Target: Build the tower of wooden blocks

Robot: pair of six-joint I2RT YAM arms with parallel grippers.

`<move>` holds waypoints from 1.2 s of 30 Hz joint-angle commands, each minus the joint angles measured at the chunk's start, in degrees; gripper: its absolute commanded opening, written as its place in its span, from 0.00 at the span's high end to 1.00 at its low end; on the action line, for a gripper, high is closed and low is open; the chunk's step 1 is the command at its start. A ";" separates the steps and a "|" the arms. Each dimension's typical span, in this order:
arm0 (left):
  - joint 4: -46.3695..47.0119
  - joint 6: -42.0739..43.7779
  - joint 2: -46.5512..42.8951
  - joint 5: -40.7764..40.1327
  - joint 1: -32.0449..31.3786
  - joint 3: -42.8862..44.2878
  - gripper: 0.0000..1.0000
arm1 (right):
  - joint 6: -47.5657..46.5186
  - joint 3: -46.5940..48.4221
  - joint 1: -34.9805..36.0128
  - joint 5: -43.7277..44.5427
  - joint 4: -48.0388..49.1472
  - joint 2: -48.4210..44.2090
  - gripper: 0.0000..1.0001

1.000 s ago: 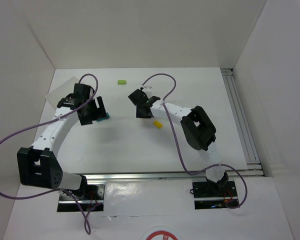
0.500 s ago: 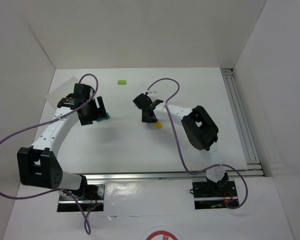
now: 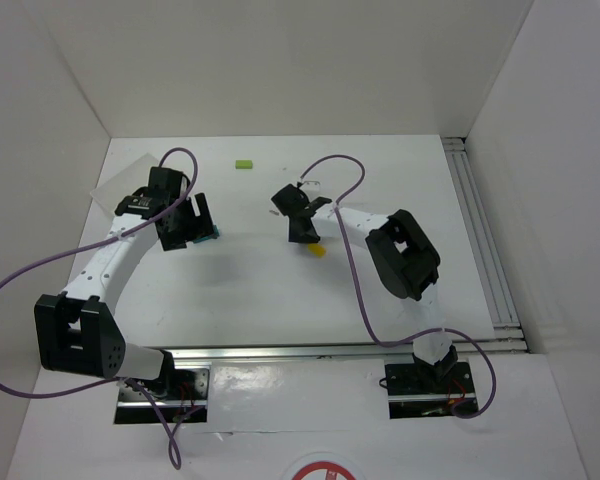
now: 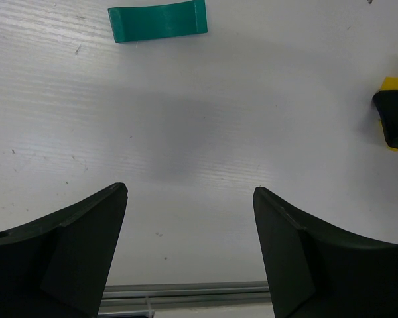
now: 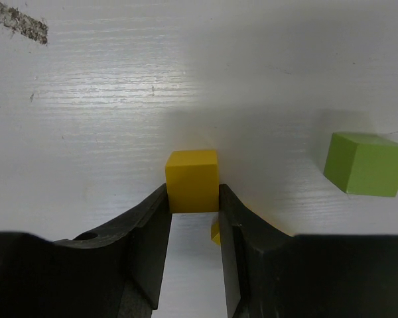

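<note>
The yellow block (image 5: 192, 180) sits on the white table between my right gripper's fingertips, and both fingers touch its sides. My right gripper (image 5: 193, 193) is shut on it; from above it (image 3: 304, 232) hangs over the block (image 3: 318, 251). The light green block (image 5: 366, 163) lies apart on the table, at the far middle in the top view (image 3: 243, 164). The teal arch piece (image 4: 158, 21) lies flat ahead of my left gripper (image 4: 189, 192), which is open and empty above bare table. From above, the arch (image 3: 213, 236) peeks out beside the left gripper (image 3: 194, 226).
A thin translucent sheet (image 3: 120, 180) lies at the far left behind the left arm. Metal rails run along the right side (image 3: 480, 230) and the near edge (image 3: 340, 350). White walls close in the table on three sides.
My right gripper has moved right and toward the near edge to the yellow block. The left arm and the other blocks have not moved.
</note>
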 commanded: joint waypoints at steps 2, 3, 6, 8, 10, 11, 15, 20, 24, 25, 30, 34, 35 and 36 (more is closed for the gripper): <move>0.65 0.88 -0.27 0.50 -0.31 0.01 0.10 | -0.16 -1.37 -0.70 0.47 0.43 -2.60 0.57; 0.65 0.88 -0.27 0.50 -0.31 0.01 0.10 | -0.16 -1.37 -0.70 0.46 0.43 -2.60 0.56; 0.65 0.88 0.25 0.50 -0.31 0.01 0.10 | -0.16 -1.37 -0.70 0.46 0.43 -2.07 0.54; 0.65 0.88 0.25 0.50 -0.31 0.01 0.10 | -0.16 -1.37 -0.70 0.46 0.95 -2.07 0.54; 0.65 0.88 0.25 0.50 -0.31 0.01 0.10 | -0.16 -1.37 -1.22 0.99 0.96 -1.54 0.54; 0.65 0.88 0.25 -0.03 -0.31 0.01 0.10 | -0.16 -1.37 -1.22 0.99 0.96 -1.54 0.54; 0.65 0.88 0.25 -0.03 -0.31 -0.52 0.11 | -1.30 0.73 -1.22 0.99 0.96 -0.49 0.43; 0.65 0.88 0.25 -0.03 -0.31 -0.52 0.11 | -3.76 2.58 -1.22 0.38 -0.27 -4.07 0.24; 0.65 0.88 0.25 -0.03 -0.31 -0.52 0.11 | -6.13 3.20 -1.22 0.37 -0.88 -8.57 0.19; 0.65 0.88 0.25 -0.03 -0.31 -0.52 0.11 | -6.14 3.20 -1.22 1.07 -0.89 -9.36 0.19; 0.65 0.88 0.25 -0.03 -0.31 -0.52 0.11 | -6.14 -1.44 -3.41 5.21 -0.02 -14.80 0.28; 0.65 0.88 0.25 -0.03 -0.83 -0.52 0.11 | -6.14 -5.68 -9.74 -0.24 0.79 -14.91 0.23; 0.65 0.88 0.25 -0.03 -0.83 -0.52 0.11 | -6.66 -5.68 -9.75 -0.24 0.78 -14.90 0.20; 0.65 0.88 0.25 -0.03 -0.83 -0.52 0.11 | -6.67 -5.68 -10.53 -0.24 0.00 -13.86 0.19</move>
